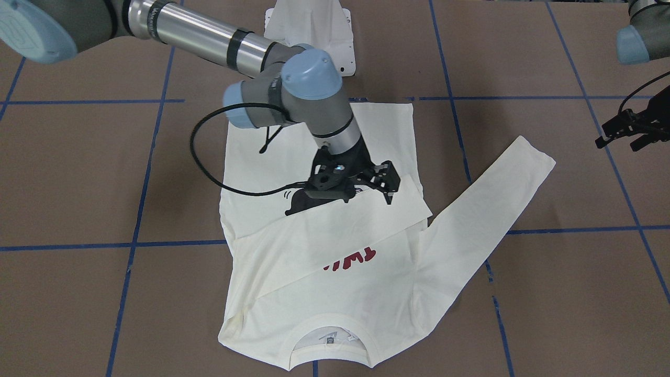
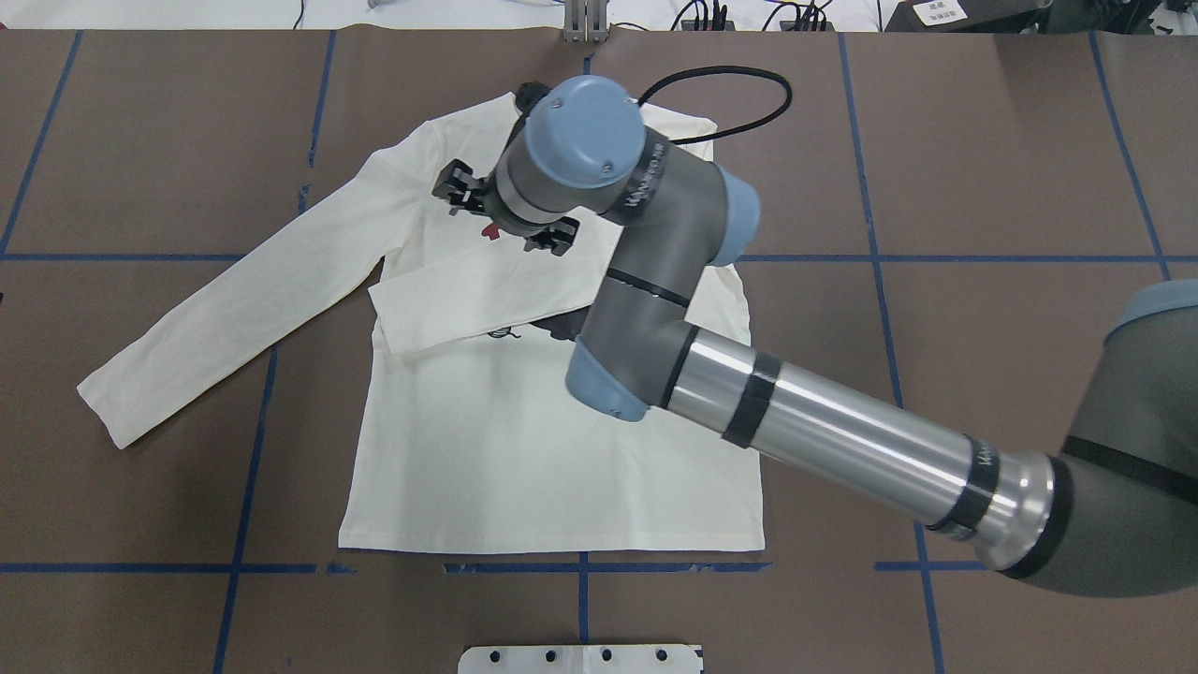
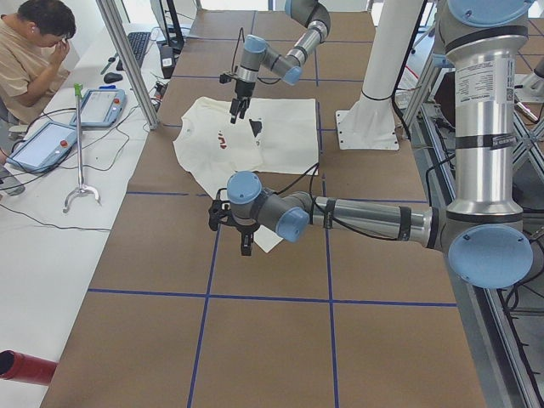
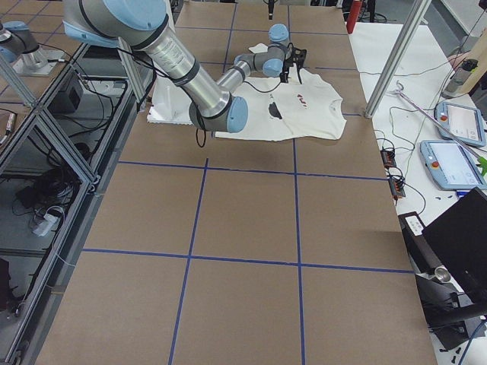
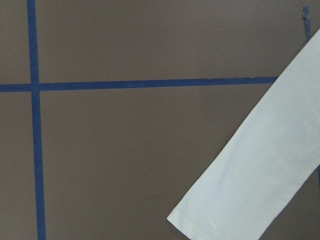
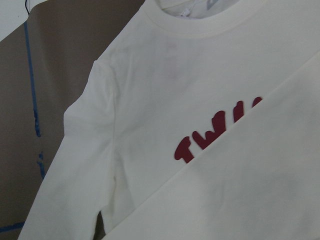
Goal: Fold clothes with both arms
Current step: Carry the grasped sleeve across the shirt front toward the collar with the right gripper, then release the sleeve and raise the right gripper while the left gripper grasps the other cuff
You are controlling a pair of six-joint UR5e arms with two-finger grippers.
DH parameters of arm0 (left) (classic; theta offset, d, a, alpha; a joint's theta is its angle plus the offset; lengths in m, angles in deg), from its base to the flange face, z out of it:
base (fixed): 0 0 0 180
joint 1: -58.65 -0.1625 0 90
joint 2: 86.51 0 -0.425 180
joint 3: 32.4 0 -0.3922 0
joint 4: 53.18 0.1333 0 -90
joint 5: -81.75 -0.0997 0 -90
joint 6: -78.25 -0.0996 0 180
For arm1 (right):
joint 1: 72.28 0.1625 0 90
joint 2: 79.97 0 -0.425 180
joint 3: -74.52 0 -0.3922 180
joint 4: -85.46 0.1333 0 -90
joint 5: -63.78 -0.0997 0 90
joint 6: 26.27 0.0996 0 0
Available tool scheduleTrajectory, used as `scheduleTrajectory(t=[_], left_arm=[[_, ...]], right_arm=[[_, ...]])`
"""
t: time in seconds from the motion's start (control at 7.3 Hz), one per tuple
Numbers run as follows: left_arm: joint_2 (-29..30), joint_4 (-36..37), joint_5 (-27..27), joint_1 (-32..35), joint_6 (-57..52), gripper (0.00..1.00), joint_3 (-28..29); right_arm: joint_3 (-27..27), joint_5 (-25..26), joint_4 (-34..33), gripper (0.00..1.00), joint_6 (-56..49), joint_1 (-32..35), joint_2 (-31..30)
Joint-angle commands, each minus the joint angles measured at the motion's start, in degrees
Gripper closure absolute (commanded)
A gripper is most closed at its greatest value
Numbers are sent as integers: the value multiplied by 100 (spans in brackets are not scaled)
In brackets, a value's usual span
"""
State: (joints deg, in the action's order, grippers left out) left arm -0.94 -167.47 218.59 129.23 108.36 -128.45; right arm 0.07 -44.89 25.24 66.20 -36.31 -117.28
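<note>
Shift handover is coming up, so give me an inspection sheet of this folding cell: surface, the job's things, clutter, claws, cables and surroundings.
Surface: brown table cover with a blue tape grid, lying flat.
Job's things: cream long-sleeved shirt lies print up; one sleeve is folded across the chest, the other sleeve is stretched out on the robot's left side.
Clutter: nothing seen on the cover.
Claws: right claw is over the chest print and looks open; left claw is out past the stretched sleeve's cuff, looks open and holds nothing.
Cables: the right arm's black cable loops over the shirt.
Surroundings: seated person, teach pendants and grabber stick at the side bench.
</note>
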Motion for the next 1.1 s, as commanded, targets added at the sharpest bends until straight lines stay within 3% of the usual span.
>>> scheduleTrajectory(t=[0.0, 0.14, 0.68, 0.82, 0.96], left_arm=[[205, -305, -123, -414, 518, 4, 464], [249, -323, -192, -780, 1331, 4, 446], [267, -323, -825, -1486, 1796, 10, 542], [276, -323, -825, -1495, 1787, 15, 578], [267, -323, -834, -1495, 1778, 32, 578]], right_arm=[[-1462, -1047, -103, 0, -403, 795, -1502], [-2024, -1190, -103, 0, -423, 946, -2055], [-2338, -1043, -59, 0, -714, 1115, -2684], [-2320, -1033, -59, 0, -714, 1114, -2694], [-2311, -938, -59, 0, -705, 1053, -2685]])
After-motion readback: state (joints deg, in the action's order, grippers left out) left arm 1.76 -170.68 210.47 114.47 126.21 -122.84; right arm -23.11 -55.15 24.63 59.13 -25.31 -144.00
